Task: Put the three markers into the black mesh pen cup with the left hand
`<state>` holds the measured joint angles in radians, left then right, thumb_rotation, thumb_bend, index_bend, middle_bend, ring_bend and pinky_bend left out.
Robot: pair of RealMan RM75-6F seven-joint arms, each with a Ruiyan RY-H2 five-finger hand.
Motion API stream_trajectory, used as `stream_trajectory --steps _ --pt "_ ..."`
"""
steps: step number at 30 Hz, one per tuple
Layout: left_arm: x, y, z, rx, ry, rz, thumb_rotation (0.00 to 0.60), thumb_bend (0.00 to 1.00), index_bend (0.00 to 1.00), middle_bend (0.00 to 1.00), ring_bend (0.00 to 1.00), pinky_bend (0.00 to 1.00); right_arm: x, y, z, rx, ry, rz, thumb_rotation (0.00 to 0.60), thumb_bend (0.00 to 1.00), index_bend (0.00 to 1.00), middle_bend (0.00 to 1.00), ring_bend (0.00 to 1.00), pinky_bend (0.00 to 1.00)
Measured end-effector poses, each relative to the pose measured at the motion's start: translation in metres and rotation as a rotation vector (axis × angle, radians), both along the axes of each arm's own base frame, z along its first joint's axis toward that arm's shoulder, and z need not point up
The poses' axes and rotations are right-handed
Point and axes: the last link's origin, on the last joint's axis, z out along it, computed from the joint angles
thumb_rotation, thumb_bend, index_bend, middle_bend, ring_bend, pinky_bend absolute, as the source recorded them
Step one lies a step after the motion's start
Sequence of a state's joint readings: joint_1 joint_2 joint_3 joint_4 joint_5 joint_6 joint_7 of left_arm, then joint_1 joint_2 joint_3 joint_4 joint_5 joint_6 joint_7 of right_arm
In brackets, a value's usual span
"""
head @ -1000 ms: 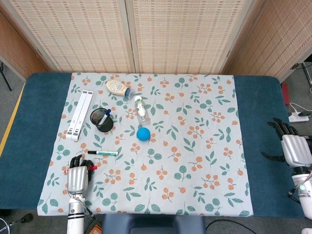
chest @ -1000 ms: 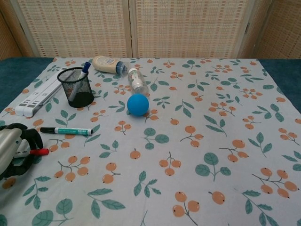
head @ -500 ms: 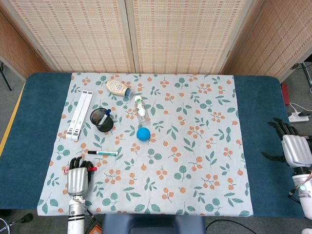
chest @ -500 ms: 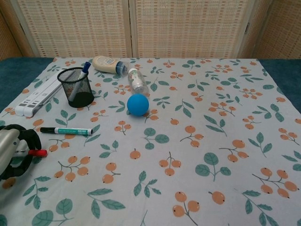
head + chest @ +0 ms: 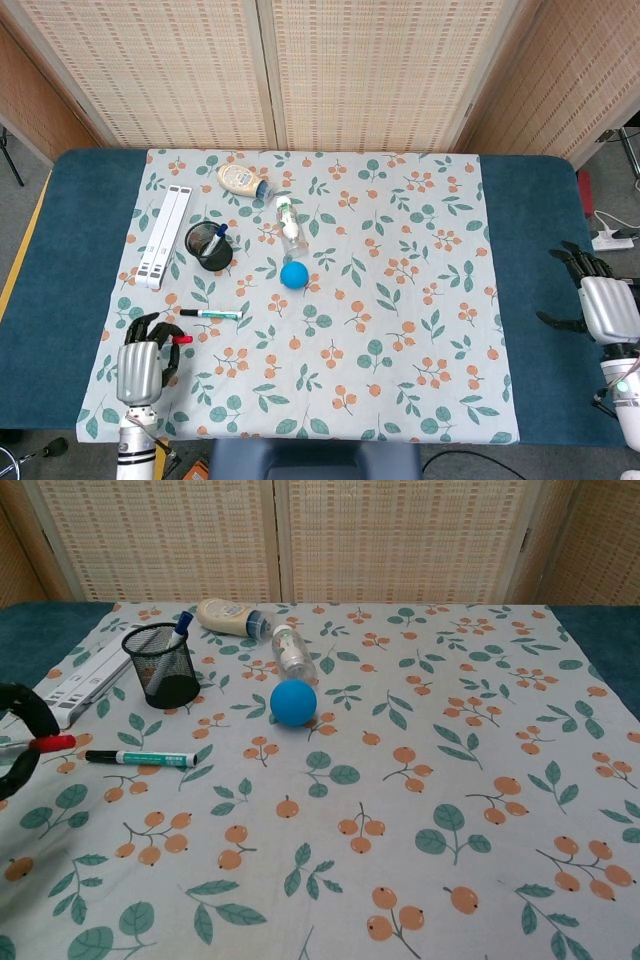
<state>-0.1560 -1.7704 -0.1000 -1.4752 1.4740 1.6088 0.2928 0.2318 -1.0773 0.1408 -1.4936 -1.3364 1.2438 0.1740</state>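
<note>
My left hand (image 5: 141,366) is at the near left corner of the cloth and holds a red-capped marker (image 5: 180,340), lifted off the table; in the chest view only its dark fingers (image 5: 22,742) and the red-capped marker (image 5: 50,743) show at the left edge. A green-banded marker (image 5: 212,314) lies flat on the cloth just beyond the hand, also visible as the green-banded marker (image 5: 140,757). The black mesh pen cup (image 5: 209,246) stands upright further back with a blue-capped marker (image 5: 218,237) in it. My right hand (image 5: 604,302) rests far right, fingers apart, empty.
A white folded bar (image 5: 163,236) lies left of the cup. A mayonnaise bottle (image 5: 240,180), a clear bottle (image 5: 290,228) and a blue ball (image 5: 293,275) sit right of and behind the cup. The floral cloth (image 5: 400,330) covers the blue table.
My left hand has risen from the cloth with the red-capped marker in its grip and drifted left. The green marker, the cup and my right hand have stayed put.
</note>
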Motion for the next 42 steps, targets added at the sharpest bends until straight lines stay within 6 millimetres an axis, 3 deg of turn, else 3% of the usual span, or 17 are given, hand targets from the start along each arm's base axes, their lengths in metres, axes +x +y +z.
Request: stream_trajectory --steps 4,8,17,23,30,42 --pt "0.007 0.024 0.033 -0.08 -0.149 -0.055 0.6 0.43 0.54 0.56 0.21 0.21 0.0 0.0 0.001 -0.005 -0.001 0.002 0.6 0.02 0.17 0.06 0.12 0.17" --pt "0.015 0.065 0.057 -0.204 -0.331 -0.086 0.6 0.43 0.54 0.56 0.21 0.21 0.0 0.0 0.001 -0.007 0.002 0.004 0.6 0.02 0.17 0.06 0.12 0.17" --pt "0.056 0.155 0.082 -0.419 -0.771 -0.111 0.6 0.43 0.55 0.55 0.21 0.2 0.0 0.0 0.0 -0.006 0.006 0.0 0.6 0.02 0.17 0.06 0.12 0.17" --pt "0.066 0.203 0.096 -0.399 -0.807 -0.114 0.6 0.43 0.55 0.55 0.21 0.2 -0.001 0.0 0.001 -0.013 0.004 -0.003 0.6 0.02 0.17 0.06 0.12 0.17" --pt "0.059 0.227 0.085 -0.403 -0.834 -0.056 0.6 0.43 0.55 0.55 0.21 0.2 -0.002 0.0 0.004 -0.022 0.004 -0.009 0.6 0.02 0.17 0.06 0.12 0.17" --pt "0.053 0.234 0.056 -0.436 -0.876 -0.027 0.6 0.43 0.55 0.55 0.21 0.19 -0.003 -0.001 0.003 -0.022 0.003 -0.018 0.6 0.03 0.17 0.06 0.12 0.17"
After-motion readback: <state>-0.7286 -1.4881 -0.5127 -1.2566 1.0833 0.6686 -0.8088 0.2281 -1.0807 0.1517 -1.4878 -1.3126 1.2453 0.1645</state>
